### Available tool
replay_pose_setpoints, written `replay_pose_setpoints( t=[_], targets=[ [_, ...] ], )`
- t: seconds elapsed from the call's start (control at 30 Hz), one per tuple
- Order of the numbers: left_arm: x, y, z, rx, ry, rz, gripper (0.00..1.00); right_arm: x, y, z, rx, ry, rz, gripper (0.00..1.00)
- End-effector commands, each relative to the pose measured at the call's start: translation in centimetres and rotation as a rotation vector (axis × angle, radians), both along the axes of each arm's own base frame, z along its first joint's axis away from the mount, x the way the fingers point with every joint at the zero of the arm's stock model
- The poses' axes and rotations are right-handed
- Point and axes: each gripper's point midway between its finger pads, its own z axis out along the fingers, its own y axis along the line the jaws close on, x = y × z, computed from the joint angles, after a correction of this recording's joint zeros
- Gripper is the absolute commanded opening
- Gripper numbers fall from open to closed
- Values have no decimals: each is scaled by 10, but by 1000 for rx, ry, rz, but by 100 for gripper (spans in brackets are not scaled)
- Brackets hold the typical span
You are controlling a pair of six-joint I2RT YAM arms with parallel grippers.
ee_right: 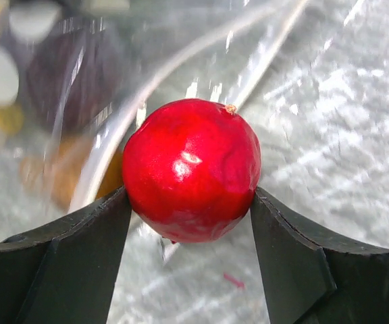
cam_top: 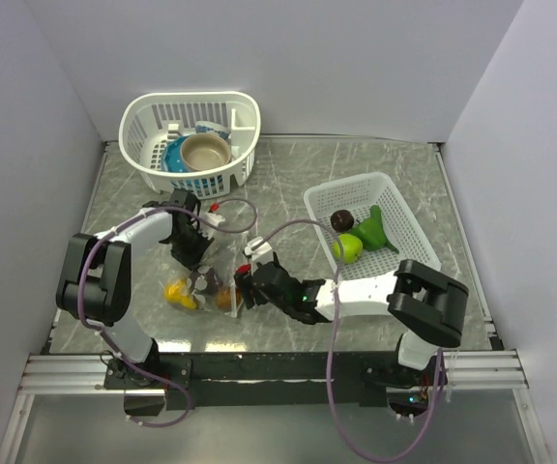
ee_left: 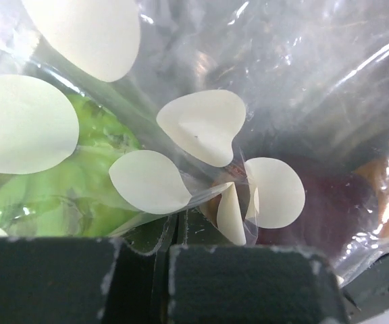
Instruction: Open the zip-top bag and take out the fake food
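1. Here, the right gripper (ee_right: 190, 202) pinches a red plastic fruit (ee_right: 191, 165) beside the zip-top bag (cam_top: 211, 274).
2. The left gripper (ee_left: 169, 236) is pressed together on the bag's dotted film.
3. A yellow piece (cam_top: 179, 292) and an orange piece (cam_top: 224, 296) lie inside the bag.

Grey marbled tabletop (cam_top: 288, 179) carries white basket (cam_top: 135, 145) back left, white mesh tray (cam_top: 406, 224) right, zip-top bag (cam_top: 213, 288) near front.

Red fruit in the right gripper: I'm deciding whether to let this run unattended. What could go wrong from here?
1. The red fruit is round and glossy, held only at the fingertips of the right gripper; it could pop out and roll.
2. The left gripper pinches just a thin fold of the bag; it could slip free and the pieces inside spill.
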Motion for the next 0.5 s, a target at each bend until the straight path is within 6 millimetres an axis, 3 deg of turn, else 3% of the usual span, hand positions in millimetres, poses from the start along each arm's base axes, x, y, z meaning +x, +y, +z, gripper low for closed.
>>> replay_pose_setpoints(
  t=[0.0,0.13,0.17,0.23,0.27,0.33,0.37,0.4,0.47],
  targets=[
    [25,3,5,5,-68,31,1,-10,-21,12,12,19,-2,73],
    [27,6,8,4,-74,28,1,11,-54,46,25,-68,-109,72],
    [27,5,10,1,-77,29,1,28,-70,67,54,-109,-181,72],
    [25,4,17,-7,-82,20,1,47,-95,87,66,-152,-285,71],
    [25,3,19,-15,-84,17,1,69,-122,106,99,-185,-385,70],
    [25,3,26,-18,-101,14,1,88,-155,124,134,-218,-531,67],
    [24,3,28,-23,-105,10,1,101,-184,135,149,-246,-637,63],
    [25,3,31,-26,-119,10,1,110,-207,142,145,-270,-741,56],
    [26,2,34,-32,-136,13,1,116,-238,126,81,-221,-870,56]
  ],
)
